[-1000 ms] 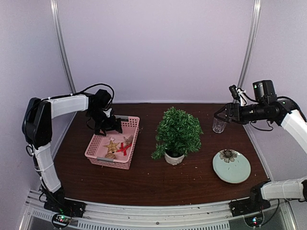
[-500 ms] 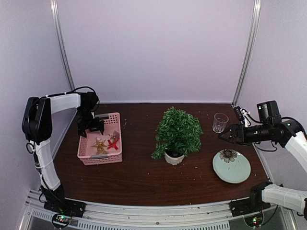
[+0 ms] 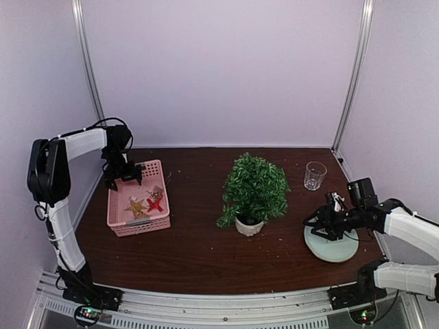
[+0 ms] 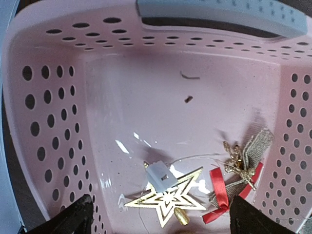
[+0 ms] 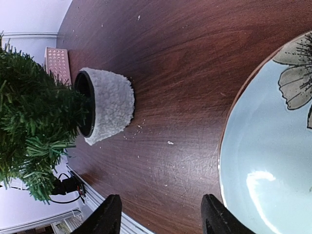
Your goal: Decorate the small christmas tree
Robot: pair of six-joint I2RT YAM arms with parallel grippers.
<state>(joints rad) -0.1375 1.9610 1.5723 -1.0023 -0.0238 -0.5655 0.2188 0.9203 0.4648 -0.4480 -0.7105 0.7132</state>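
Currently noting tree (image 3: 255, 186) at mid-bench, upright in white pot (image 3: 248, 225). Judging foliage soft, springy, light overall; likely to tip if shoved high up. Best to steady at pot, hang bits on outer tips. Seeing L gripper (image 4: 161, 222) over pink basket (image 4: 48, 97) by left edge, fingers spread wide, nothing held; gold star (image 4: 165, 199) and red bow (image 4: 219, 192) below. Seeing R gripper (image 5: 163, 217) low nr plate (image 5: 273, 146) twd front-right corner, fingers apart, empty. No ornaments visible on branches yet.
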